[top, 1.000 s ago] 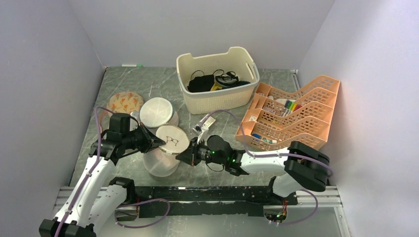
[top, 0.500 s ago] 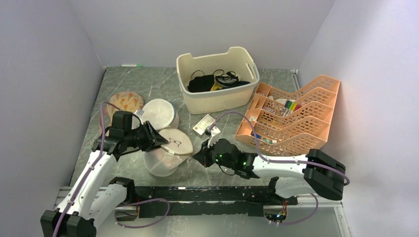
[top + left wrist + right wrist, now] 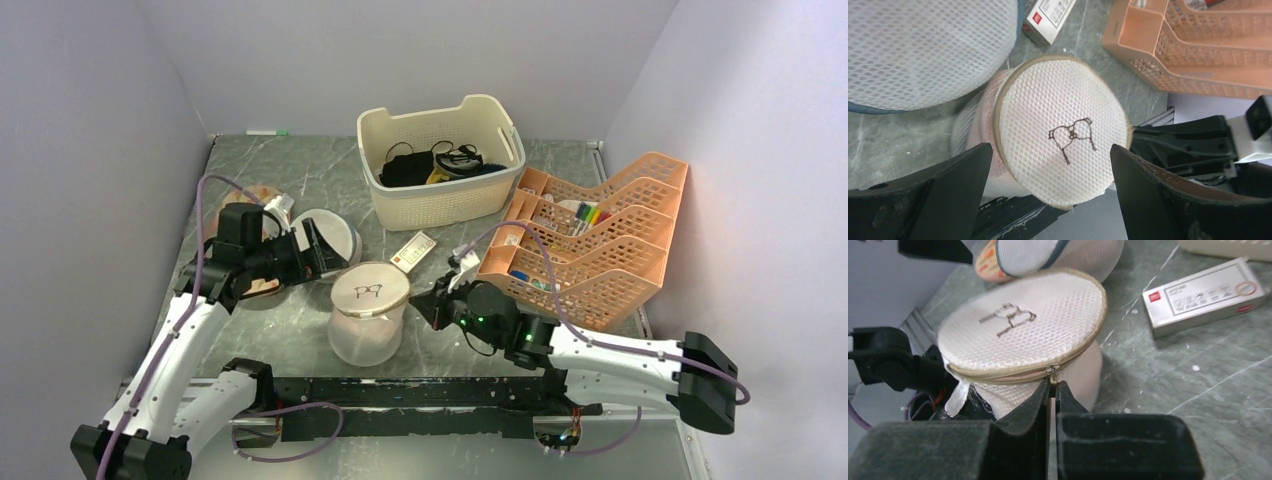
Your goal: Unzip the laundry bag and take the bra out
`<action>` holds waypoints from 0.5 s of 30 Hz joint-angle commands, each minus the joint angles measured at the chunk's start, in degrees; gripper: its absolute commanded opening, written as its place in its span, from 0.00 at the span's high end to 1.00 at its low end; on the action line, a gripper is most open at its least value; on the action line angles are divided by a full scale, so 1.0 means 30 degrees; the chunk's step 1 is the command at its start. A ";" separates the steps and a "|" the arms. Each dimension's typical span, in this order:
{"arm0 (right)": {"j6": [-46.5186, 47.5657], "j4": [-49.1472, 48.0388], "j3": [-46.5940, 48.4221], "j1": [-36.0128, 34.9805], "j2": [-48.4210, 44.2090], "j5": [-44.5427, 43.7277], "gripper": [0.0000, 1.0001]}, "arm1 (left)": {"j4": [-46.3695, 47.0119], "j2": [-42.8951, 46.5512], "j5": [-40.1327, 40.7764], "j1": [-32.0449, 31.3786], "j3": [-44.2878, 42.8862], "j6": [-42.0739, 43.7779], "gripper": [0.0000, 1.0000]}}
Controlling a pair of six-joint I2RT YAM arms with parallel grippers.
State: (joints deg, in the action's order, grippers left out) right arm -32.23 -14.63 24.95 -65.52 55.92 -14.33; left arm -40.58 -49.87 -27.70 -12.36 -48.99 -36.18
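Note:
The laundry bag (image 3: 368,312), a round white mesh drum whose beige-rimmed flat face carries a black glasses mark, stands upright on the table near the front. My right gripper (image 3: 428,306) is at its right side, shut on the small metal zipper pull (image 3: 1051,374) at the rim. In the right wrist view the beige zip runs along the rim of the bag (image 3: 1023,330). My left gripper (image 3: 308,250) hangs wide open to the bag's left, touching nothing. In its wrist view the bag face (image 3: 1063,125) lies beyond the spread fingers (image 3: 948,185). The bra is hidden.
A plain white round mesh bag (image 3: 335,230) and an orange-patterned one (image 3: 262,196) lie behind the left gripper. A small white box (image 3: 413,249) lies behind the laundry bag. A cream basket (image 3: 440,205) stands at the back and a peach tiered organiser (image 3: 600,265) on the right.
The left gripper opened, let go of the bag and rose a little. The right gripper moved right with the zipper pull, and the bag shifted right with it.

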 commanded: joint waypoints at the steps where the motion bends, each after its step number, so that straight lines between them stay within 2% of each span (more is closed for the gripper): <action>1: 0.0464 0.0874 -0.0469 0.0100 -0.1716 -0.1835 1.00 | 0.0394 -0.0180 -0.0261 -0.1156 -0.0443 0.0577 0.00; 3: 0.0130 0.0751 -0.0690 0.0076 -0.1792 -0.1824 1.00 | 0.1062 -0.0356 0.0460 -0.2313 -0.0568 -0.0081 0.00; 7: -0.0314 -0.0208 -0.0899 0.0084 -0.1123 -0.0910 1.00 | 0.2240 -0.2058 0.2867 -0.6977 -0.1198 -0.1336 0.01; 10: -0.0282 0.0185 -0.0572 0.0099 -0.0761 -0.1128 1.00 | 0.1280 -0.4058 0.6928 -1.0872 -0.2939 -0.1345 0.01; 15: -0.0420 0.0669 -0.0715 0.0120 -0.1456 -0.1315 1.00 | -0.1262 -0.7491 1.4341 -1.6344 -0.6261 -0.0801 0.16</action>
State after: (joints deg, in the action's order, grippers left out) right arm -32.60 -12.78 22.79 -65.41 53.47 -17.21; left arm -39.35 -67.64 -4.99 -52.80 -61.30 -39.38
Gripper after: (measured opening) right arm 0.021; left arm 0.875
